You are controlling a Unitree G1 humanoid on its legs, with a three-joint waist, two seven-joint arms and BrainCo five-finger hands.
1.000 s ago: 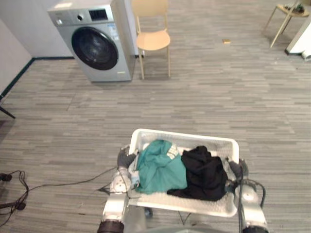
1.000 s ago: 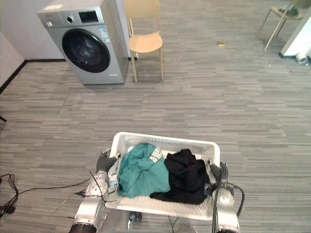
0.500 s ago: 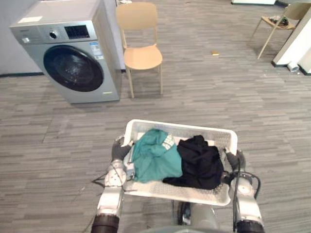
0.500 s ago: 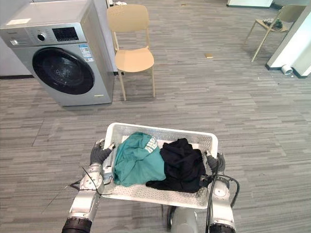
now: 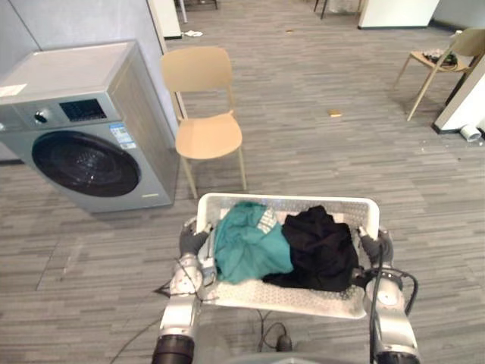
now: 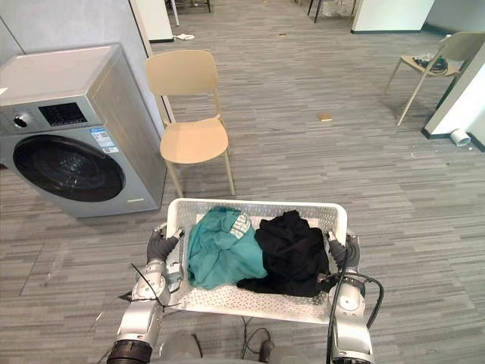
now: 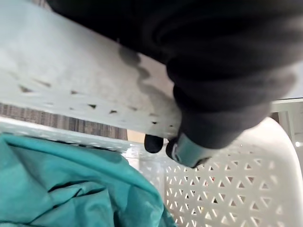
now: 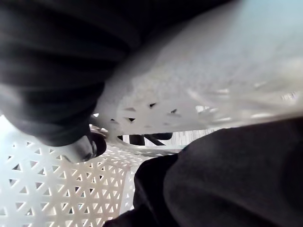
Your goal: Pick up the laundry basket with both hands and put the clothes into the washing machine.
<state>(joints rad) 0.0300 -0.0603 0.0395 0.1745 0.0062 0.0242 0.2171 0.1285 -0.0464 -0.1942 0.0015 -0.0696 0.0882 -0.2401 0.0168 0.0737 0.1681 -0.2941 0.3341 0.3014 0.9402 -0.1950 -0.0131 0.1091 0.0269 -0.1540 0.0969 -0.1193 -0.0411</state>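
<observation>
White laundry basket (image 5: pixel 288 199) in left hand (image 5: pixel 191 241) and right hand (image 5: pixel 377 246)

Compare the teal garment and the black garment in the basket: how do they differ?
The teal garment lies toward the robot's left in the white laundry basket; the black garment lies toward the right. The teal garment shows a white printed patch; the black garment looks plain. Both are crumpled and touch at the middle.
</observation>
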